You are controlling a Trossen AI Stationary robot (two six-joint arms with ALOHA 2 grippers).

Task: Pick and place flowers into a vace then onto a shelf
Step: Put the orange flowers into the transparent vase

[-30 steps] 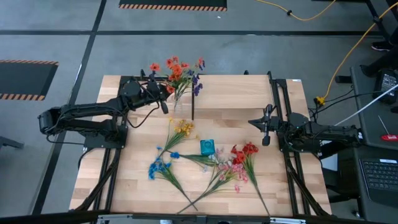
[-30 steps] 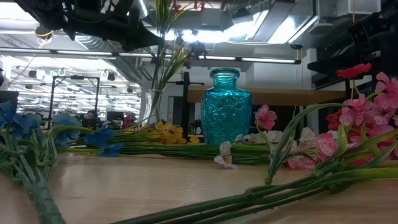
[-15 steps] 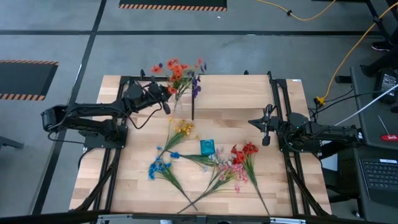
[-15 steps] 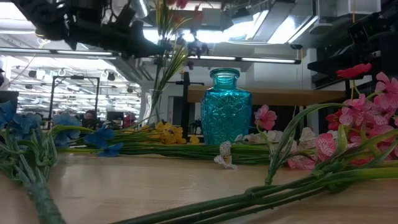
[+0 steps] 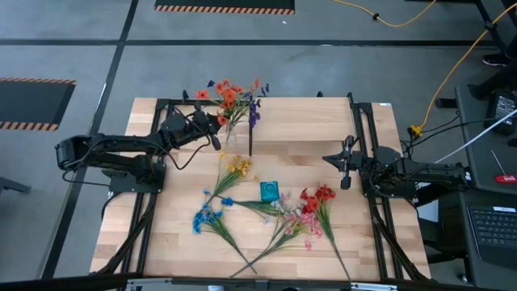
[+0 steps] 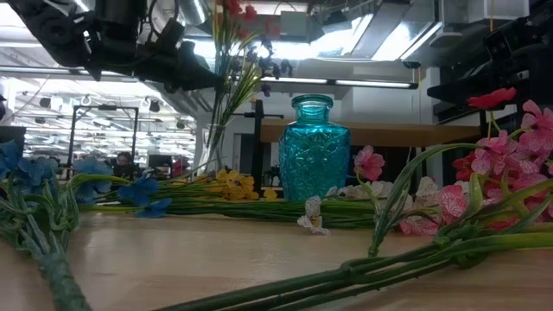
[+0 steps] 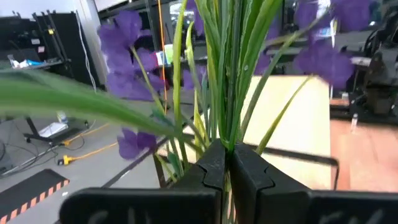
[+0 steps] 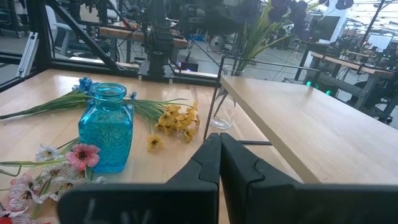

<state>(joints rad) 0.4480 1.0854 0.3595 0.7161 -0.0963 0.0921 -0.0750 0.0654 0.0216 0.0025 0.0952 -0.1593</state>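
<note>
My left gripper (image 5: 218, 131) is shut on a bunch of flowers (image 5: 232, 99) with orange, red and purple blooms, over the table's far part beside the shelf (image 5: 323, 121). The bunch stands in a clear glass vase (image 8: 222, 113) on the table; its stems' lower ends reach down into the vase (image 6: 212, 149). A teal glass vase (image 5: 270, 191) stands mid-table. Yellow (image 5: 238, 167), blue (image 5: 206, 218) and pink and red flowers (image 5: 311, 208) lie flat on the tabletop. At the right, my right gripper (image 5: 346, 168) is shut on nothing. My left gripper pinches the bunch's green stems (image 7: 227, 138) between its two fingers, below the blooms and above the clear vase. The fingers lie level, come from the table's left and cross the stems. The bunch stands nearly upright, blooms above the fingers (image 6: 200, 79).
The shelf's black legs (image 5: 250, 139) stand close to the clear vase. The loose stems on the table fan out around the teal vase (image 6: 314, 149) toward the near edge. Bare wood lies at the table's near left and along the shelf top (image 8: 298, 124).
My left gripper has sunk toward the table, still shut on the stems. The bunch has come down with it, staying nearly upright over the clear vase.
</note>
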